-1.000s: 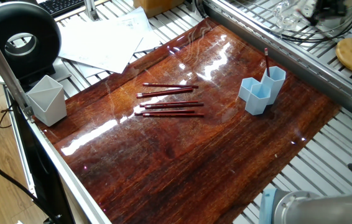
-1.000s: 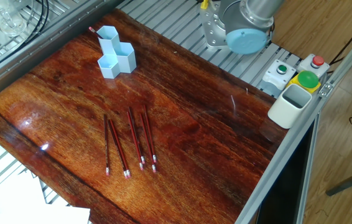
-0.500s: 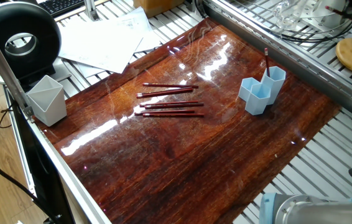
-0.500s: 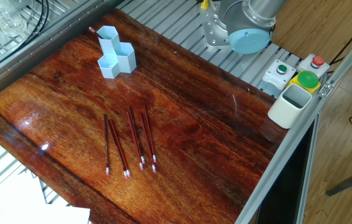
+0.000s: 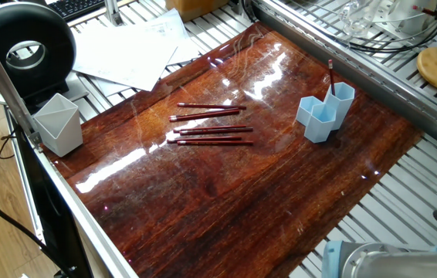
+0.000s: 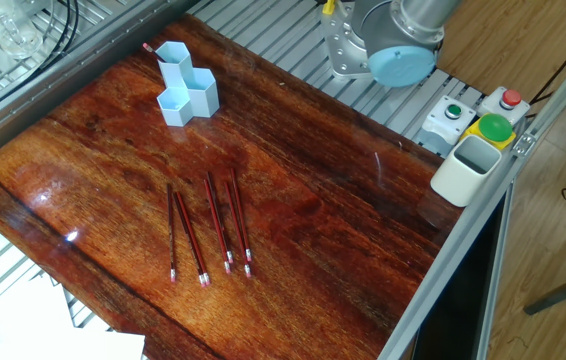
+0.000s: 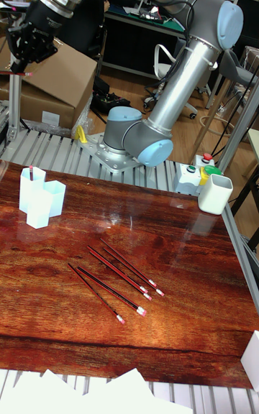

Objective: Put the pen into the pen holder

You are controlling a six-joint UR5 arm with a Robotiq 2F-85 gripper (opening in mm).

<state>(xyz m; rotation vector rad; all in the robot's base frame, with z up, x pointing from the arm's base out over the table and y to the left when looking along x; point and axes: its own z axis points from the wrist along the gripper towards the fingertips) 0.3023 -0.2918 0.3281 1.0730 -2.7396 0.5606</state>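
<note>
Pen holder (image 7: 39,197) sits on the desk (image 7: 180,270) off to one side of the raised jaws, which grip a pen (image 7: 20,71) near-horizontally.

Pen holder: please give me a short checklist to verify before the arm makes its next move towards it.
1. Pen holder stands upright on the table: ok.
2. Free tube: the standing pen occupies the tallest tube and the lower tubes look open: ok.
3. Gripper over the holder: it hangs high and off to one side of it: not yet.
4. Held pen at the fingers: a thin red pen shows there, but the grip is too dark to judge: cannot tell.
5. The loose pens lie apart from the holder, outside the descent path: ok.
</note>
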